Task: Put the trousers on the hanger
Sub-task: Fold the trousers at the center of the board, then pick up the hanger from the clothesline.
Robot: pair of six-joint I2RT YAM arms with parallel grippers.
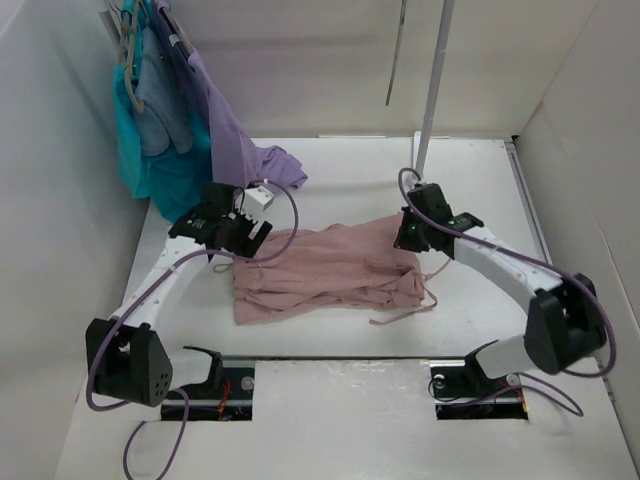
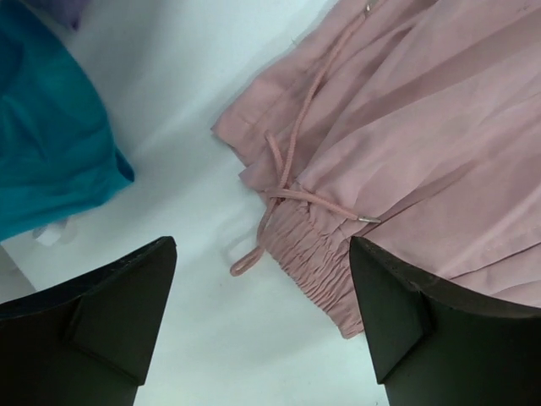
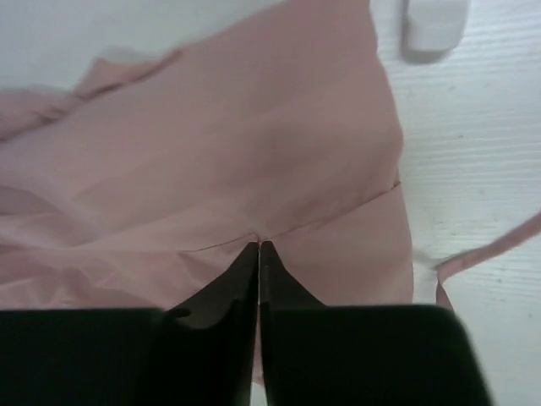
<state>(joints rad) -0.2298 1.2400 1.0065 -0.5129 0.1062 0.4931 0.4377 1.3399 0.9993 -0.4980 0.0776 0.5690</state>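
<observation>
The trousers [image 1: 330, 270] were found crumpled flat on the table [image 1: 480, 200], between the two arms. The left gripper [image 2: 262, 245] was held spread wide over the waistband, grasping nothing. The right gripper [image 3: 259, 247] was clenched, seemingly pinching a fold of fabric. Nothing had been hung; all of that work was left.

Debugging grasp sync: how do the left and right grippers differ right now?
Left gripper is open; right gripper is shut, apparently pinching the trousers. Left is over the waistband corner by the drawstrings, holding nothing; right has its tips on plain fabric at the opposite end. Both point down at the trousers.
</observation>
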